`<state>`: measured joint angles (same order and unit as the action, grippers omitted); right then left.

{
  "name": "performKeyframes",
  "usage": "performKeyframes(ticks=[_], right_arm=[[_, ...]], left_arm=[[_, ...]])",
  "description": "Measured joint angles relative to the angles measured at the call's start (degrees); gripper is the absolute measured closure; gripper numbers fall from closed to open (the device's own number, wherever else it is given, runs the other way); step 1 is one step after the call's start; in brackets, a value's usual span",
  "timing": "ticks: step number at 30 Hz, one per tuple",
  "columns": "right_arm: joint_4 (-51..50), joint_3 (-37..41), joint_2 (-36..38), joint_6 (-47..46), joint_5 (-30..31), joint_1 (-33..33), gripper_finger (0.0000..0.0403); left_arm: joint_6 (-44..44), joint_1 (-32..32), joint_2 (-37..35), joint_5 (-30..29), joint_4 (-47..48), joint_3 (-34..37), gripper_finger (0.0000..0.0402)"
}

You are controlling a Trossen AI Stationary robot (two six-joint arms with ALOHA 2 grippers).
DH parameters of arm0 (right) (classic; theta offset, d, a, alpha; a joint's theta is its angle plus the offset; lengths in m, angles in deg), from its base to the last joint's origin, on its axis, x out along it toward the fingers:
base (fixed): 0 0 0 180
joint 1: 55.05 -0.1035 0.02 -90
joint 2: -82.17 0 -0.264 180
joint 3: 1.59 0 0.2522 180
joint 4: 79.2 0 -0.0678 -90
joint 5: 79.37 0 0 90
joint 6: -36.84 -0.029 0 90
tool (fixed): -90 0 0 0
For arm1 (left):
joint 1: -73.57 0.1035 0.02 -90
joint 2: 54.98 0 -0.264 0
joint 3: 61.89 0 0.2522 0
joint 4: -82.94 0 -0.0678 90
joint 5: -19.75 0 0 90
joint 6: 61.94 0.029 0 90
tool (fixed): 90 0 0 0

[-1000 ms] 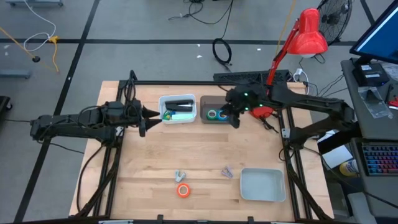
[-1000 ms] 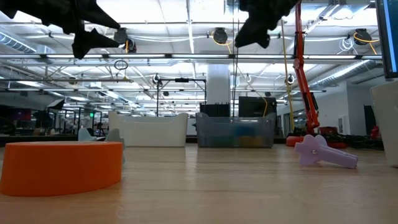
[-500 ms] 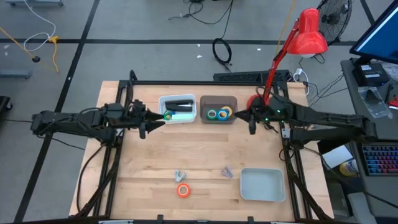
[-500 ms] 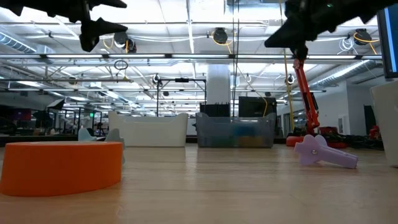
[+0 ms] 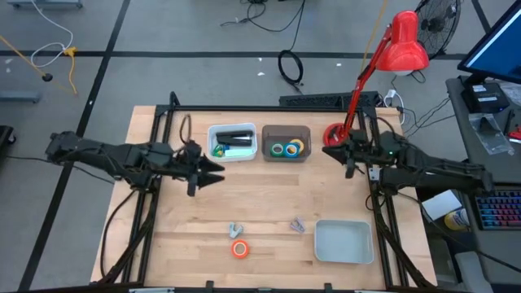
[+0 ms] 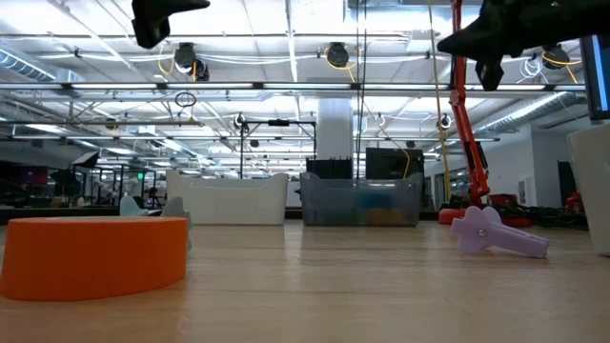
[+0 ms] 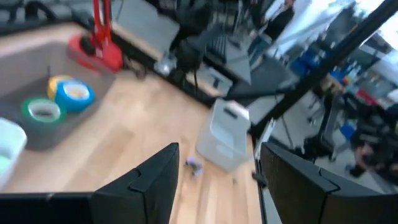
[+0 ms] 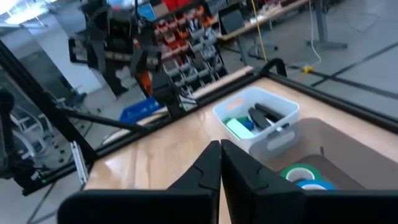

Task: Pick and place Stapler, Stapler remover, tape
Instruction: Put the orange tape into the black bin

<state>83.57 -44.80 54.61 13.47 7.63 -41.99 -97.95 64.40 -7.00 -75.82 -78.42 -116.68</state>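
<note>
While your left gripper hangs with jaws apart and the right gripper is pinched together, empty, the orange tape lies lower centre: light, stiff; pinch across its rim.

Black stapler lying in the white bin at the tabletop's far edge, green, blue and yellow tape rolls flat in the adjoining brown bin, orange tape roll flat near the front edge, lilac staple remover beside the front-right tray
</note>
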Motion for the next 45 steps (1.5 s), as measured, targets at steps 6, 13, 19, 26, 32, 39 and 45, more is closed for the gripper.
performKeyframes(ticks=[6, 13, 19, 26, 32, 39, 45], right_arm=[[-0.2, 1.3, 4.7, 0.0, -0.1, 0.0, 0.0402], [-0.2, 3.5, 8.1, -1.0, -0.6, 0.0, 0.0399], [0.1, 5.9, 9.9, -2.3, -5.1, 0.0, 0.0399], [2.1, 8.4, 11.6, -4.5, -7.6, 0.0, 0.0399], [3.1, 10.0, 11.8, -6.4, -8.3, 0.0, 0.0399], [4.8, 10.4, 11.8, -6.2, -13.5, 0.0, 0.0399], [6.6, 10.4, 11.8, -5.9, -17.8, 0.0, 0.0399]], left_arm=[[-6.1, -7.4, 7.5, -2.7, 9.9, -6.6, 0.0174], [-16.3, -15.6, 18.0, -3.3, 14.7, -10.2, 0.0174], [-20.2, -19.5, 27.2, -3.4, 15.2, -13.0, 0.0174], [-18.5, -21.4, 39.1, -3.0, 24.5, -21.7, 0.0174], [-17.4, -21.8, 50.2, -2.9, 34.1, -32.4, 0.0174], [-42.0, -20.4, 57.0, 4.9, 35.9, -38.5, 0.0174], [-64.7, -21.9, 57.9, 5.8, 35.8, -39.1, 0.0174]])
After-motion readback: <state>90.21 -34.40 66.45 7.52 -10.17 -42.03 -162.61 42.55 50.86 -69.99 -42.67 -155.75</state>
